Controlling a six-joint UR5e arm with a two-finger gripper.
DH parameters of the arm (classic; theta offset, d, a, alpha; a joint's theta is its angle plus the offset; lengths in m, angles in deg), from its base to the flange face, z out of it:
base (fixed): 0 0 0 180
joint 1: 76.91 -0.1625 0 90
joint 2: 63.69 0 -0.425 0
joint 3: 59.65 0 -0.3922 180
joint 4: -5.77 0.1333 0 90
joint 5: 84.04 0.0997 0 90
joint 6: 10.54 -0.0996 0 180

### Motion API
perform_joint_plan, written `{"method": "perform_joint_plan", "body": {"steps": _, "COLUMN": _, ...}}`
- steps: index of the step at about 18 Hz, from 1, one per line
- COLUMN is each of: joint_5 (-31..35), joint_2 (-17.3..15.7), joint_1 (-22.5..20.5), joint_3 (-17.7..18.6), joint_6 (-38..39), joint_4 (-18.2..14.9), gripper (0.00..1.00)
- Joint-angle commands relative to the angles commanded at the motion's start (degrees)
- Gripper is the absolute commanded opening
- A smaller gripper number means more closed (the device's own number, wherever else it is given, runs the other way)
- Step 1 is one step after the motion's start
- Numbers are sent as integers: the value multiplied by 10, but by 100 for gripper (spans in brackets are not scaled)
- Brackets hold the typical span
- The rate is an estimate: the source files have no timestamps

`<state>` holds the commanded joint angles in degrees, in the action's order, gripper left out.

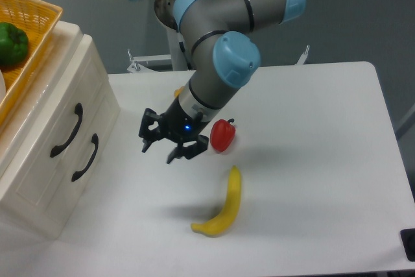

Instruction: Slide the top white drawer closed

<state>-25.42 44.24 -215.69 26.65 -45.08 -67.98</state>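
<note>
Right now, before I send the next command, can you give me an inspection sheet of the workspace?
Surface: white table, no spills seen.
Job's things: top white drawer sits flush with the cabinet, looks closed.
Clutter: red pepper, banana; green pepper in orange basket on the cabinet; lower drawer closed.
Claw: open, empty, above the table, clear of the handles.
Cables: nothing seen.
Surroundings: grey wall.

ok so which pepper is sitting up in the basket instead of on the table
The green pepper, in the orange basket atop the cabinet. The red pepper lies on the table beside the pincer.
</note>
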Motion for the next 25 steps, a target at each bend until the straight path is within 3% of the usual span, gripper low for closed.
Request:
{"method": "perform_joint_plan", "body": {"steps": 7, "joint_5": 62, "joint_2": 21, "joint_1": -25, "joint_3": -1, "joint_6": -24, "joint_4": 52, "gripper": 100}}
{"method": "perform_joint_plan", "body": {"steps": 13, "joint_5": 119, "joint_2": 32, "joint_1": -90, "joint_3": -2, "joint_6": -247, "joint_4": 50, "gripper": 100}}
{"method": "perform_joint_plan", "body": {"steps": 16, "joint_5": 127, "joint_2": 45, "joint_1": -120, "joint_3": -3, "joint_6": -316, "joint_4": 62, "gripper": 100}}
{"method": "perform_joint_plan", "body": {"steps": 19, "joint_5": 190, "joint_2": 55, "joint_1": -129, "joint_3": -3, "joint_6": -402, "joint_4": 62, "gripper": 100}}
{"method": "perform_joint_plan", "body": {"steps": 21, "joint_5": 224, "joint_2": 58, "joint_1": -132, "joint_3": -3, "joint_6": -438, "joint_4": 63, "gripper": 100}}
{"method": "perform_joint_plan", "body": {"steps": 25, "joint_5": 233, "joint_2": 76, "joint_1": -142, "joint_3": -25, "joint_6": -448, "joint_4": 63, "gripper": 100}}
